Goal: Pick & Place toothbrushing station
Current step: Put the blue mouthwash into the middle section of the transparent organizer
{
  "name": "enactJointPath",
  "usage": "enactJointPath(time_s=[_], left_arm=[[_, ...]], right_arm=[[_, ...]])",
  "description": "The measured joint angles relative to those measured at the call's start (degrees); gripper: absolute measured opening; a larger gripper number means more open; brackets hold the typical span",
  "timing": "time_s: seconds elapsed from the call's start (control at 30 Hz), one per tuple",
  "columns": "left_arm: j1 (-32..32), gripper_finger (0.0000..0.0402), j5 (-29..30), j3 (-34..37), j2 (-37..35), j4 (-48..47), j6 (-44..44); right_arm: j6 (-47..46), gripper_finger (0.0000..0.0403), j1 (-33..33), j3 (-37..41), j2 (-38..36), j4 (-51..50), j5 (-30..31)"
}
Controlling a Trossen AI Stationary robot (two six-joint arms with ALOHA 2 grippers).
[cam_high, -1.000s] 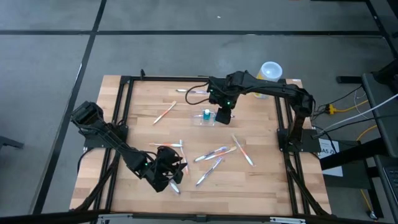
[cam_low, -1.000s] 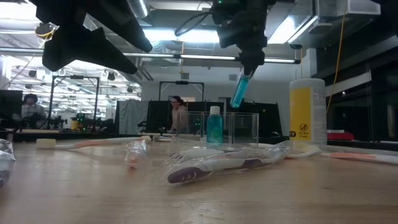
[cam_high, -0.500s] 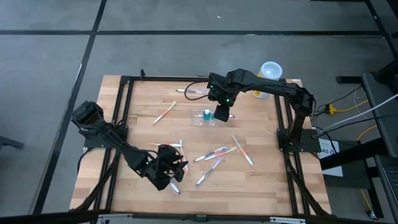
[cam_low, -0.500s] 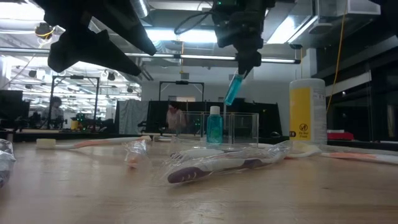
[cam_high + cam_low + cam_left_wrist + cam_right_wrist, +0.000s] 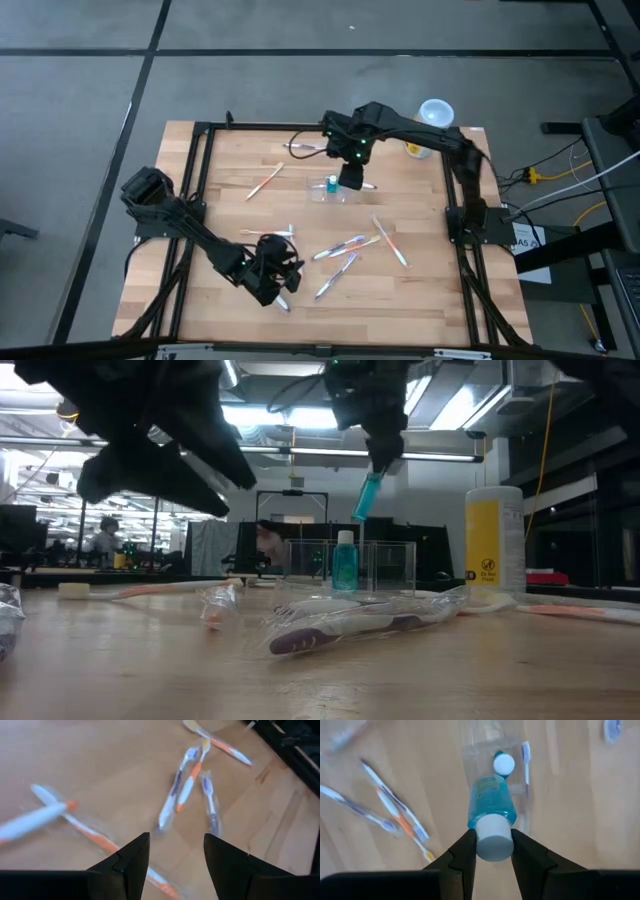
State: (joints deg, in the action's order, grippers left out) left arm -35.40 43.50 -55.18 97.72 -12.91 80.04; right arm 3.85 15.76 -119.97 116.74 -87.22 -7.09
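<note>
1. The toothbrushing station (image 5: 331,192) is a clear plastic holder standing upright on the wooden table (image 5: 230,160), toward the far side and near the middle. In the low view its see-through walls (image 5: 385,565) show behind the clutter.
2. A small blue bottle with a white cap (image 5: 344,561) already stands inside one compartment of the holder; a toothbrush (image 5: 525,755) lies along the holder's side in the right wrist view.
3. The right gripper (image 5: 352,180) hangs over the station, its fingers (image 5: 463,851) clamped on a second blue bottle (image 5: 489,810) by the white cap end. In the low view this bottle (image 5: 366,497) hangs tilted in the air above the holder, apart from it.
4. The left gripper (image 5: 272,283) sits low near the table's front edge, fingers (image 5: 131,857) spread apart with nothing between them, above scattered toothbrushes.
5. Wrapped toothbrushes (image 5: 349,246) lie loose across the middle of the table, between the two grippers; others lie toward the far left (image 5: 265,183).
6. A packaged toothbrush (image 5: 360,622) in the foreground partly blocks the low view of the holder's base.
7. A yellow canister with a white lid (image 5: 495,545) stands at the far right corner, well apart from the station.
8. People (image 5: 266,543) show in the room beyond the table.
</note>
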Motion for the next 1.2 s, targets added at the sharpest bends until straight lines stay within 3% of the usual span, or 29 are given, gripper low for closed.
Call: enactJointPath(time_s=[0.1, 0.2, 0.33, 0.77, 1.2], left_arm=[[-0.07, 0.0182, -0.26, -0.02, 1.48, 2.9, 0.41], [-0.12, 0.0182, -0.35, -0.02, 2.5, 4.96, 0.79], [-0.67, 0.0182, 0.88, -0.02, 3.43, 5.66, 3.18], [-0.9, 0.0182, 2.91, 0.0, 3.6, 5.86, 4.91], [-0.87, 0.0182, 5.49, 0.0, 3.57, 10.32, 1.3]], right_arm=[[2.35, 0.0109, -0.64, -8.83, 5.36, -2.14, 1.76], [1.56, 0.0109, -0.63, -12.75, 7.29, -3.22, 0.82], [-1.04, 0.0109, -0.56, -12.18, 7.92, -3.28, -0.98], [-22.66, 0.0109, 0.98, -12.23, 7.75, -2.79, -3.72], [-41.63, 0.0109, -0.02, -12.16, 7.75, -2.76, -5.91]])
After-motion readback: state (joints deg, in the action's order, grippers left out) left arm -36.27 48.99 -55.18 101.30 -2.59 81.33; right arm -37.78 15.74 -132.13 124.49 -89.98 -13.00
